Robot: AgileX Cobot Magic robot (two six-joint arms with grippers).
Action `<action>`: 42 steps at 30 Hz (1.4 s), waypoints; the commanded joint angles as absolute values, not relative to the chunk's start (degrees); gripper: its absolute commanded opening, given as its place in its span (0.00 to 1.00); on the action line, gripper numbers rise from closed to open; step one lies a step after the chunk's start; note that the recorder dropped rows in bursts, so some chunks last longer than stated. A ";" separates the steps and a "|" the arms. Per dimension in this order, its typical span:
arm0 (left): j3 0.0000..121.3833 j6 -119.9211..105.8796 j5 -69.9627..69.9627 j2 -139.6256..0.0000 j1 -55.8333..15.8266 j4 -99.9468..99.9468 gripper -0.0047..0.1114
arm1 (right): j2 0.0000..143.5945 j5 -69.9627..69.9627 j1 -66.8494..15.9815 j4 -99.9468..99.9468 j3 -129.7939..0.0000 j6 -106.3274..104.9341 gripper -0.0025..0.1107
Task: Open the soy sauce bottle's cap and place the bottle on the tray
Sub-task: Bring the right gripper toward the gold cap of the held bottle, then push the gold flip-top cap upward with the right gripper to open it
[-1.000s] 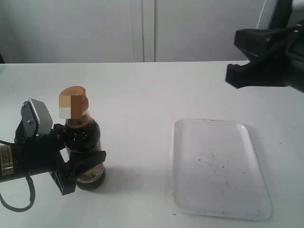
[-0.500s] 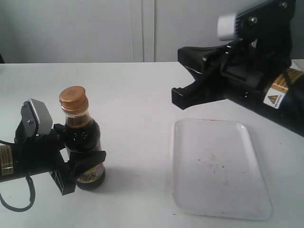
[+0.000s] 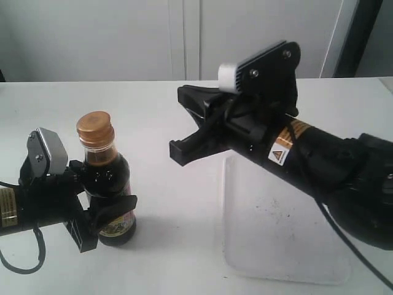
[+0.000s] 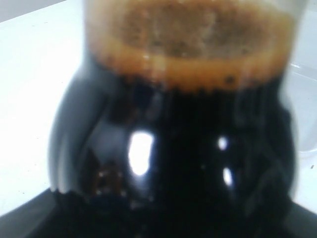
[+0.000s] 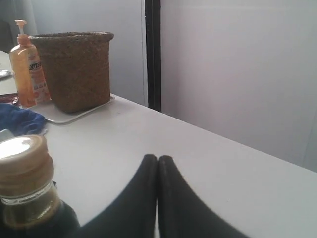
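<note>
Gripping the small clear glass soy sauce bottle (image 3: 109, 196) of dark liquid, my left pincer (image 3: 92, 221) holds it upright on the white table (image 3: 166, 110), copper-gold cap (image 3: 95, 128) closed. My right pincer (image 3: 184, 126), clenched empty, hovers beyond it, by the flat white plastic tray (image 3: 276, 246).

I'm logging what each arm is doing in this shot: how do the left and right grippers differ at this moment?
The left gripper is clamped around the soy sauce bottle low near the table; the right gripper holds nothing and hangs in the air, by the tray's left edge. The right gripper's fingers are pressed together, while the left's are spread by the bottle's body. Both are black, and the right points toward the cap.
</note>
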State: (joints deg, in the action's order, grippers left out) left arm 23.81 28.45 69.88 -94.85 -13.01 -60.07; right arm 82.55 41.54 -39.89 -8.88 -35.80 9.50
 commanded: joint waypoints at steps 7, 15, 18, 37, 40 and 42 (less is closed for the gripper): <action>23.75 28.41 69.96 -94.77 -13.34 -61.98 0.04 | 91.01 49.82 -43.87 0.71 -35.85 2.04 0.02; 23.75 28.41 69.96 -94.77 -13.34 -61.98 0.04 | 94.86 53.76 -49.18 12.08 -35.96 -13.82 0.02; 23.75 28.41 69.96 -94.77 -13.34 -61.98 0.04 | 95.05 54.51 -50.52 12.78 -36.20 -18.24 0.02; 23.75 28.41 69.96 -94.77 -13.34 -61.98 0.04 | 95.55 40.12 -57.07 28.94 -47.07 -53.75 0.02; 23.75 28.41 69.96 -94.77 -13.34 -61.98 0.04 | 95.55 36.85 -57.92 30.52 -48.69 -58.35 0.02; 23.75 28.41 69.96 -94.77 -13.34 -61.98 0.04 | 95.55 35.75 -58.53 34.59 -50.02 -62.54 0.02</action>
State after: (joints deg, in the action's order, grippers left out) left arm 23.81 28.45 69.88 -94.85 -13.01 -60.16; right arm 95.46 37.22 -57.73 30.50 -48.44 -57.28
